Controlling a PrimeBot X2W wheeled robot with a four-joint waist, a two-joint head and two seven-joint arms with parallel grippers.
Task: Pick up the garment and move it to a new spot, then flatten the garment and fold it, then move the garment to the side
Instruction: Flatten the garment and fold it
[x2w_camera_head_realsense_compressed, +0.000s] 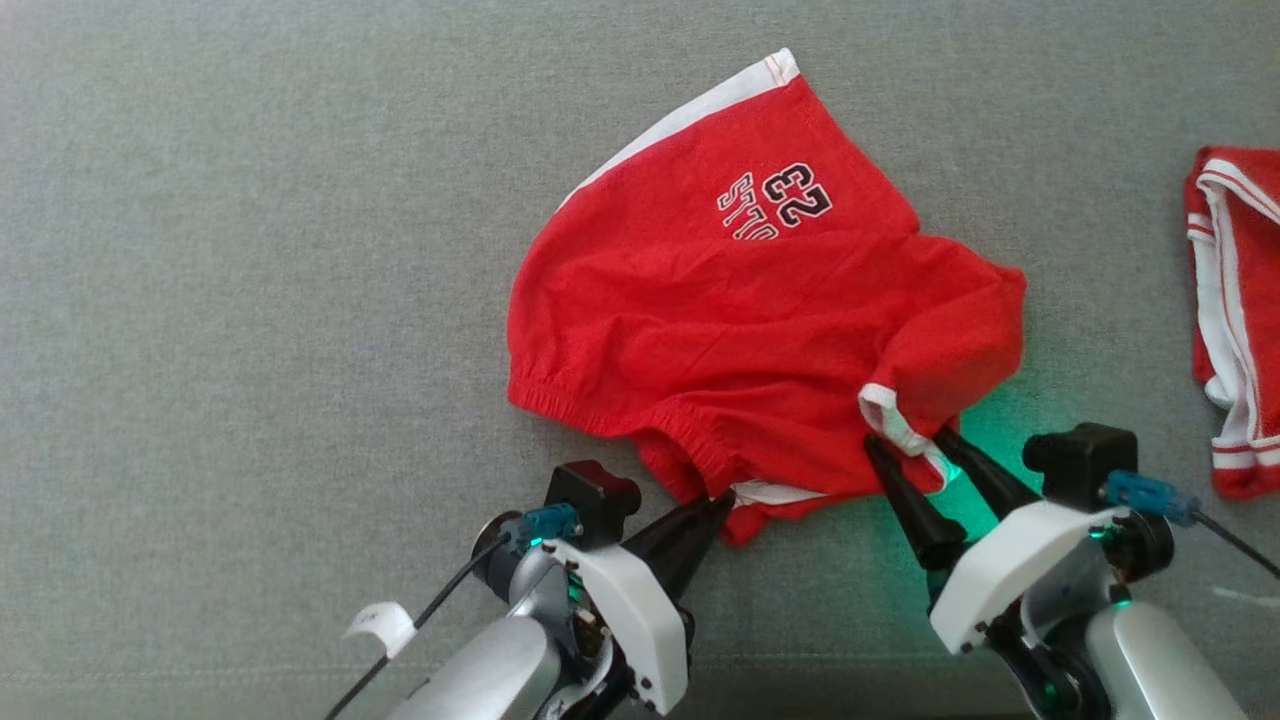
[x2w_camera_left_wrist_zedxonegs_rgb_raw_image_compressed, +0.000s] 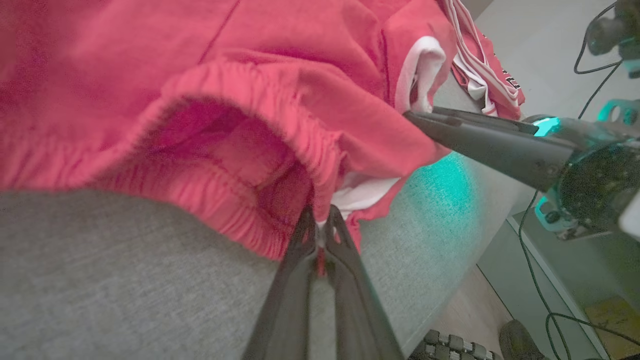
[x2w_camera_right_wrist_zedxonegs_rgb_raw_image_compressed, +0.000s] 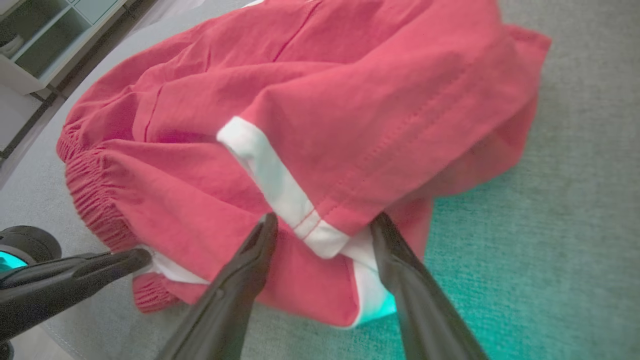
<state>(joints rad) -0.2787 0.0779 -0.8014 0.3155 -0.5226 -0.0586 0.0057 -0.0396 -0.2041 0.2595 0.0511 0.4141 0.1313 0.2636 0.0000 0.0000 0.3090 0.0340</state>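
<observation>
Two grippers are working at the near edge of a red garment (x2w_camera_head_realsense_compressed: 740, 330), a pair of shorts with white trim and a printed number, which is lying rumpled in the middle of the frame on a grey, cloth-covered counter (x2w_camera_head_realsense_compressed: 250, 300).

The left gripper (x2w_camera_head_realsense_compressed: 722, 500), at the lower middle, is pinching the garment's hem, with its fingers closed on a thin bit of red and white edge. The right gripper (x2w_camera_head_realsense_compressed: 907, 437), to the lower right, is standing open, its two dark fingers straddling a white-trimmed corner without clamping it.

What could go wrong: the left pinch is looking shallow, so the hem may be slipping free once weight comes onto it. If the right gripper is closing on just the top layer or the trim, the garment would likely be hanging crooked and bunching, making flattening harder. Lifting before the right side is gripping would leave the cloth dragging from one point.

A second red garment (x2w_camera_head_realsense_compressed: 1235, 320) with white stripes is lying well apart at the right edge. Green light is glowing on the counter beside the right gripper. Beyond the counter's edge, a pale floor (x2w_camera_left_wrist_zedxonegs_rgb_raw_image_compressed: 550, 250) with trailing cables (x2w_camera_left_wrist_zedxonegs_rgb_raw_image_compressed: 535, 280) and a shelf unit (x2w_camera_right_wrist_zedxonegs_rgb_raw_image_compressed: 45, 35) are showing.
</observation>
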